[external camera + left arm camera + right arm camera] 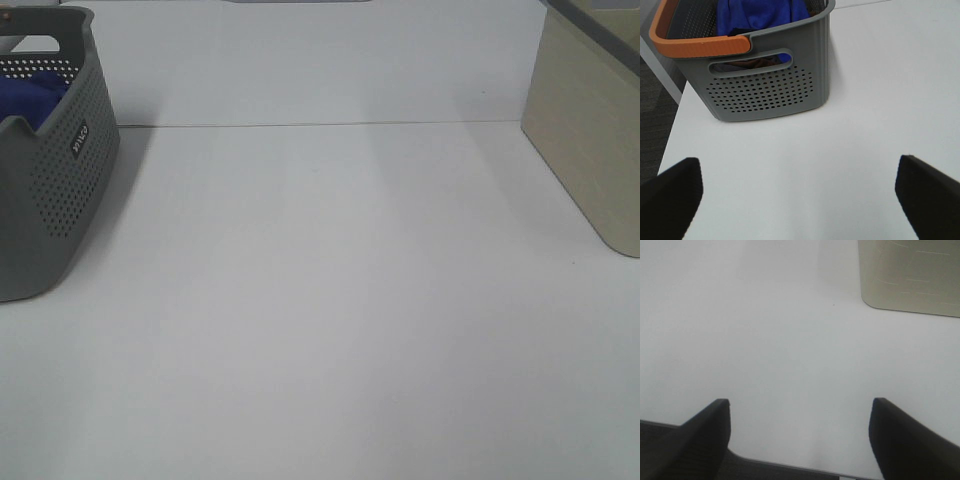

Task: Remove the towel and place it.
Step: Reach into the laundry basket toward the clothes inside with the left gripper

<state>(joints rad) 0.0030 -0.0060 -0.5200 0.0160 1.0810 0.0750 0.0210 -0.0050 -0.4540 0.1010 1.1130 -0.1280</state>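
Starting on the left: my left claw (797,161) is hanging over bare table (330,300) with its jaws spread wide and nothing between them. Straight ahead of it, a fair way off, sits the grey perforated basket (770,95) with the orange handle (700,46) across the rim nearest the claw. The towel (760,14) is bunched up inside it, royal blue and plush, piled up to about rim height.

Handling-wise I'd guess it's light, floppy and a bit grippy, so nothing fragile. It'll drape and drag, though, and could snag on the rim or pull the basket along on the way out. I'd pinch a high fold near the middle of the heap, not an edge.

Through the basket's handle slot I can see something brownish (757,62) under the towel; can't tell what it is.

The middle of the table has nothing on it that I can see.

Over on the right, my right claw (801,401) is also wide open and holding nothing. The beige bin (910,275) sits ahead of it and off to one side, well apart. I only see its outer wall, so no idea what's in it.
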